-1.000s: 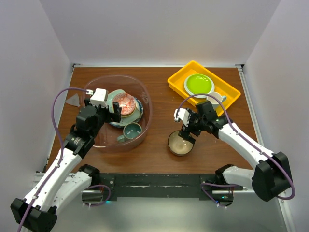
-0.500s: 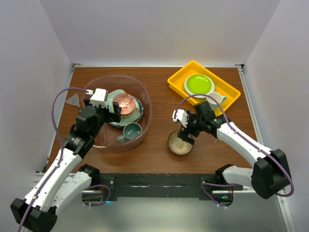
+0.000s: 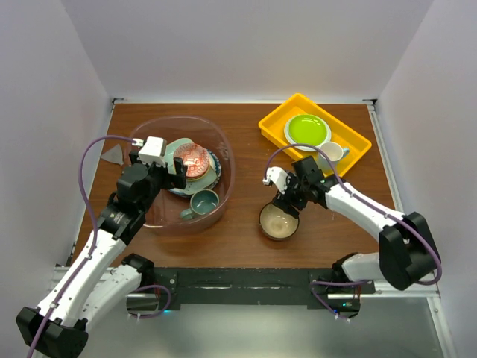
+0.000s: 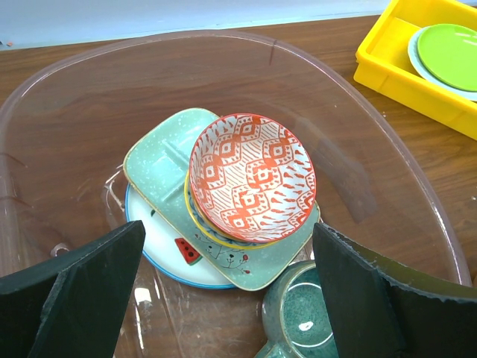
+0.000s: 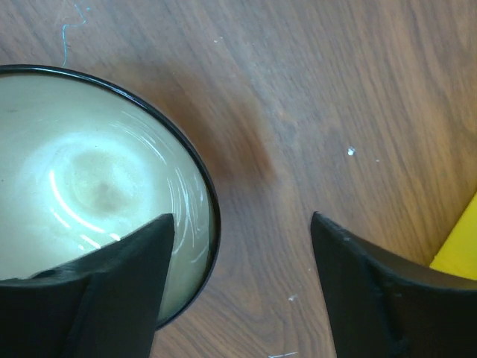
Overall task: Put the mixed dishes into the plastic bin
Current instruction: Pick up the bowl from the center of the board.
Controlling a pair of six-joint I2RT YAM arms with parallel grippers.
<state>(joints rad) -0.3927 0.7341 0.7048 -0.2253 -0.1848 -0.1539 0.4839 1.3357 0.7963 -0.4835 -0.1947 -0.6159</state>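
The plastic bin (image 3: 227, 173) stands at the left with several of the mixed dishes stacked in it. A red patterned bowl (image 4: 252, 177) lies on a pale mint squarish dish (image 4: 158, 160), which lies on a white plate with a watermelon slice (image 4: 165, 252). A teal mug (image 4: 313, 321) stands beside the stack. My left gripper (image 4: 227, 298) hangs open above them, holding nothing. A dark-rimmed bowl with a pale inside (image 3: 279, 222) sits on the table right of the bin. My right gripper (image 5: 240, 224) is open astride its rim (image 5: 211, 205), one finger inside and one outside.
A yellow tray (image 3: 277, 123) at the back right holds a lime-green plate (image 3: 306, 129) and a small white cup (image 3: 333, 152). A small grey triangular piece (image 3: 113, 154) lies left of the bin. White walls close in the table on three sides.
My right gripper has shifted a little left and lower onto the bowl's rim, and its jaws have narrowed slightly. The left arm has not moved.
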